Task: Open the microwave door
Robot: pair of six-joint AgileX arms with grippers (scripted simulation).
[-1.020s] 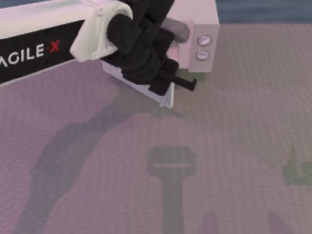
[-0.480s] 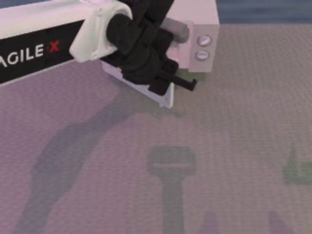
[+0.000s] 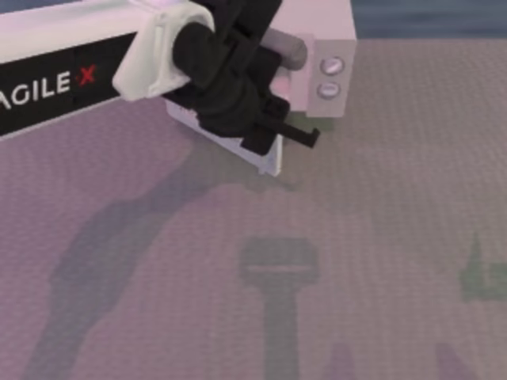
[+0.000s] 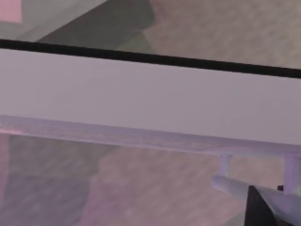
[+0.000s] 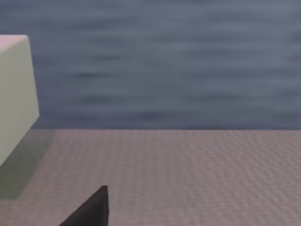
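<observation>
The white microwave (image 3: 321,24) stands at the table's far edge, its two grey knobs (image 3: 330,77) on the right of its front. The microwave door (image 3: 268,157) is swung partly out toward the front left, and most of it is hidden under my left arm. My left gripper (image 3: 295,133) is at the door's free edge, shut on the slim handle. In the left wrist view the door (image 4: 150,99) fills the picture as a wide white band, and a dark fingertip (image 4: 257,209) lies against the handle (image 4: 235,186). My right arm is out of the top view.
The textured table (image 3: 380,237) stretches in front of the microwave, with arm shadows on it. The right wrist view shows a corner of the microwave (image 5: 14,89), a blue back wall and one dark fingertip (image 5: 96,207) low over the table.
</observation>
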